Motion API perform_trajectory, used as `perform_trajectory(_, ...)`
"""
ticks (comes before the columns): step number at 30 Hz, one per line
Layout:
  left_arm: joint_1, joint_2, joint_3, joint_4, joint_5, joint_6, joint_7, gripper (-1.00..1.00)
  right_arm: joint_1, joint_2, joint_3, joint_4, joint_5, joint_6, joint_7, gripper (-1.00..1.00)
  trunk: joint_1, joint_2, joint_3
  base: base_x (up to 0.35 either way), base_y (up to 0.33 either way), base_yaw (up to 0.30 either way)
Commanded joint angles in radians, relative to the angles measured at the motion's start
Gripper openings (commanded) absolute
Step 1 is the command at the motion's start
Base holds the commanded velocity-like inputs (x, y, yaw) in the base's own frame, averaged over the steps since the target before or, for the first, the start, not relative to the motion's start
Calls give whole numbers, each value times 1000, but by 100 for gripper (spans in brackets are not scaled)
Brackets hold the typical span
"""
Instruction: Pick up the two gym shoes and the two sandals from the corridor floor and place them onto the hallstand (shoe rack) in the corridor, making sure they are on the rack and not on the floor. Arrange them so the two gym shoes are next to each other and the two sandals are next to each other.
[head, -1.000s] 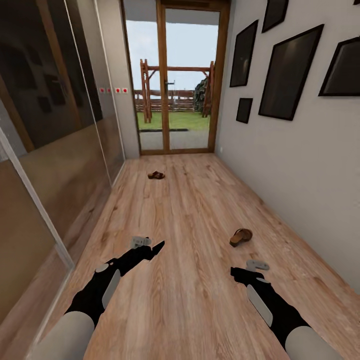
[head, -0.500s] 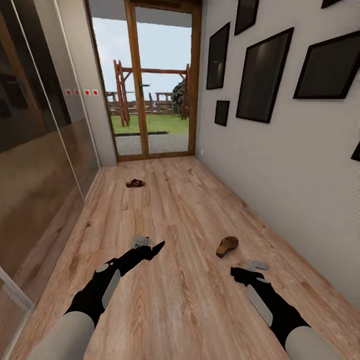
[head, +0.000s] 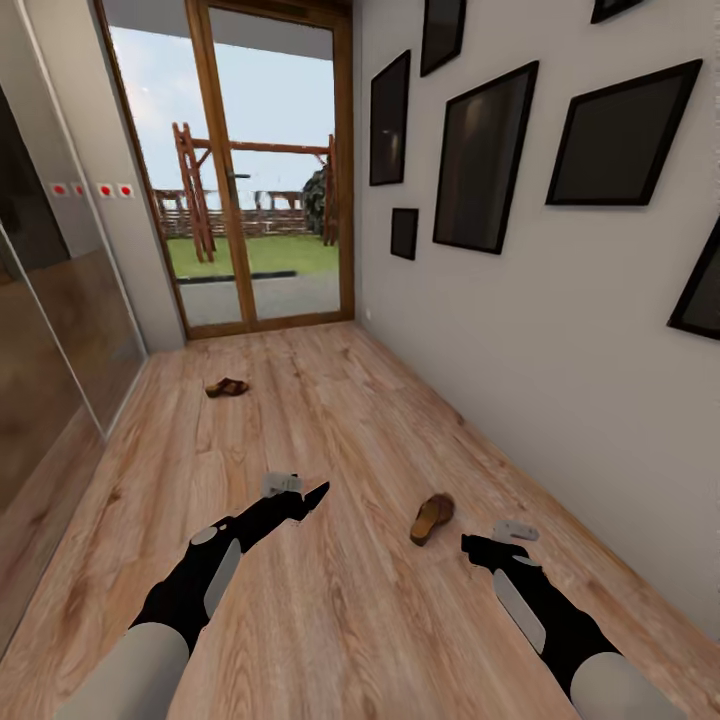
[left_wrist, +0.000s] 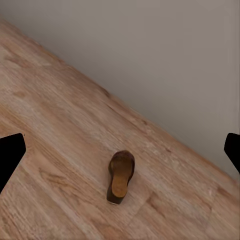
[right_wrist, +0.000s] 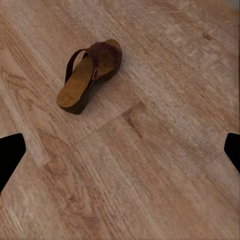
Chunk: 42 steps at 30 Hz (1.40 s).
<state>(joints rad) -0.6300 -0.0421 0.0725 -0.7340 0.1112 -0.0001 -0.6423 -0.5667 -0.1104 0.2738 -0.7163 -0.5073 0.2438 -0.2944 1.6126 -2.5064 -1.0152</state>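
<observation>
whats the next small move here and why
Probably roll a little closer and lower the right gripper toward the near sandal. It lies on the corridor floor just ahead of that gripper, whose fingers are open and empty, and it is not yet within grasp.

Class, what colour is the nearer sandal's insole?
Tan, under dark brown straps; the nearer sandal shows best in the right wrist view.

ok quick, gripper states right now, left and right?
Left gripper: open, holding nothing, fingers spread over bare corridor floor.
Right gripper: open, empty, close to the nearer sandal but not touching it.
</observation>
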Motion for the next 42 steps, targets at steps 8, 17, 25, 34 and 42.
perform_trajectory(8, -1, -1, 4, 1, 1, 1, -7, 100, -1, -2, 7, -2, -8, 3, -10, 100, 0, 0, 9, 337, 135, -229)
perform_trajectory(17, 0, -1, 4, 1, 2, 2, -7, 100, -1, -2, 7, -2, -8, 3, -9, 100, 0, 0, 19, 298, 189, -229)
perform_trajectory(25, 0, -1, 4, 1, 2, 2, -7, 100, -1, -2, 7, 0, -8, 2, -10, 100, 0, 0, 24, 261, 230, -131)
perform_trajectory(34, 0, 11, 26, -50, 5, -19, 44, 100, 2, -2, 7, -30, 1, 6, -18, 100, 0, 0, 24, 0, 0, 0)
perform_trajectory(42, 0, 11, 42, -70, 5, -9, -1, 100, 2, -2, 7, -4, 1, 2, -20, 100, 0, 0, 24, 0, 0, 0)
